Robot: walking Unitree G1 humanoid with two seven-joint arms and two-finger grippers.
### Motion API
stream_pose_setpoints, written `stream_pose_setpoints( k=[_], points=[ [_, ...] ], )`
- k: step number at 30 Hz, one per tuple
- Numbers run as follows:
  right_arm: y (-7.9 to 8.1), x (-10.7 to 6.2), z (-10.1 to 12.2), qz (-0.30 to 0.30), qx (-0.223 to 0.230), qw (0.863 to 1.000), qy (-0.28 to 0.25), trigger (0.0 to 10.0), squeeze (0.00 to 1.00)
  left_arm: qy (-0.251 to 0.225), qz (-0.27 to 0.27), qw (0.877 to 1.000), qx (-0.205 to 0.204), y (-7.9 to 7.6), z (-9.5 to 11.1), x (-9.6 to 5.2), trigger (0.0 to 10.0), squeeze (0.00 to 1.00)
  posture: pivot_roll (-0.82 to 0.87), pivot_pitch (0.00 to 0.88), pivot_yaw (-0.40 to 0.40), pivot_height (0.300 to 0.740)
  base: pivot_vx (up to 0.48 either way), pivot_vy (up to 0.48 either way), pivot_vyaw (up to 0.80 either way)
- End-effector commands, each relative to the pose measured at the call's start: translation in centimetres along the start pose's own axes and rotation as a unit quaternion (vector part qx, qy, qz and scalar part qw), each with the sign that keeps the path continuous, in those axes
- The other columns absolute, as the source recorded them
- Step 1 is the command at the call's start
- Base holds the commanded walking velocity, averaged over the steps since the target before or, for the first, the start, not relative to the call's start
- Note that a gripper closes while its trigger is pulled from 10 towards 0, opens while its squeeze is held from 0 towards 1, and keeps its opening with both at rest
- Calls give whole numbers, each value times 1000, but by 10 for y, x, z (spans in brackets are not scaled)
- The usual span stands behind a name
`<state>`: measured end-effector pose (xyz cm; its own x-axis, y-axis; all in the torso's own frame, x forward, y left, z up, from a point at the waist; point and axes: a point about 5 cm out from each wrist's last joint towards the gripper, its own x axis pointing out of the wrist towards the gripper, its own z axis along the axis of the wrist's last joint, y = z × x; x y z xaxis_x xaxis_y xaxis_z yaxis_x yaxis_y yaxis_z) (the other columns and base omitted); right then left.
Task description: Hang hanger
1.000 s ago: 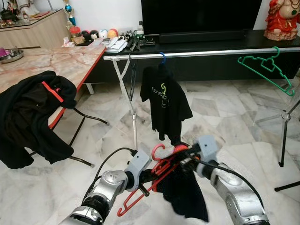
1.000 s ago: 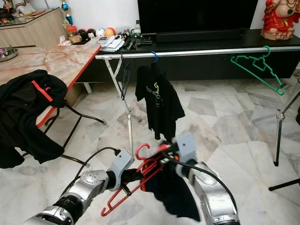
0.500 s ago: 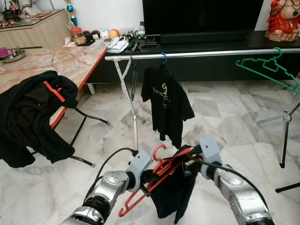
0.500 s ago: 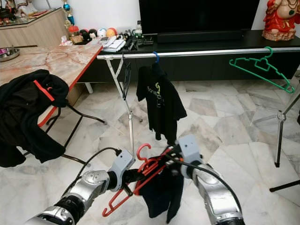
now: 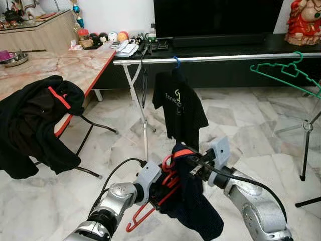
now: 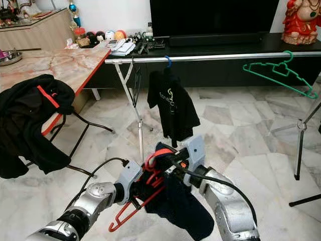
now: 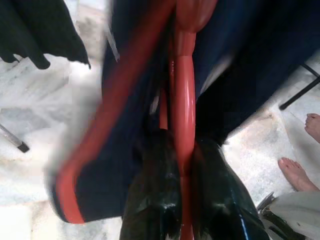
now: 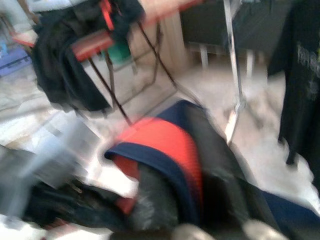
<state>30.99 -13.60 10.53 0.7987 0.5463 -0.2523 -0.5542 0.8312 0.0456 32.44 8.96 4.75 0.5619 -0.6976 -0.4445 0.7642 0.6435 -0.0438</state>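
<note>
Black shirt (image 5: 180,108) on rail (image 5: 215,58); green hanger (image 5: 283,73) beside.

Black T-shirt (image 5: 179,108) hanging on the metal rail (image 5: 210,58): pale chest lettering beside a yellow-green mark, too small to read. No other legible text, labels or numbers.

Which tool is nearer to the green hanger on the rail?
The right tool. It is low before the robot, on the side of the green hanger; the left tool is further left, clamped on the red hanger.
</note>
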Motion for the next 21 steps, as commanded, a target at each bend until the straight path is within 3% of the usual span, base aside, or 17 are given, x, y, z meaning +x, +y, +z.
stream_pose_setpoints(
  k=[1,3,7,13,17,21],
  points=[
    [-18,-3,-18,-74,-19,995,59,10000,0,-1,3,1000,-3,2,-1,-2,10000,0,1,63,80,740,0,0,0],
    [-21,-6,-22,-83,-25,994,67,10000,0,-1,4,1000,-3,2,0,-2,10000,0,5,64,80,740,0,0,0],
    [0,-4,4,-3,-22,999,-23,10000,0,-1,4,1000,-3,2,0,-2,10000,0,0,67,81,740,0,0,0],
    [17,-3,23,69,-13,994,-89,10000,0,-2,3,1000,-3,2,0,-1,10000,0,-1,66,80,740,0,0,0],
    [23,-6,17,105,-37,992,-63,10000,0,-3,5,1000,-5,1,0,-1,10000,0,-1,64,78,740,0,0,0],
    [14,-6,6,73,-34,996,-36,10000,0,-4,8,1000,-7,2,-1,-1,10000,0,0,65,77,740,0,0,0]
  ],
)
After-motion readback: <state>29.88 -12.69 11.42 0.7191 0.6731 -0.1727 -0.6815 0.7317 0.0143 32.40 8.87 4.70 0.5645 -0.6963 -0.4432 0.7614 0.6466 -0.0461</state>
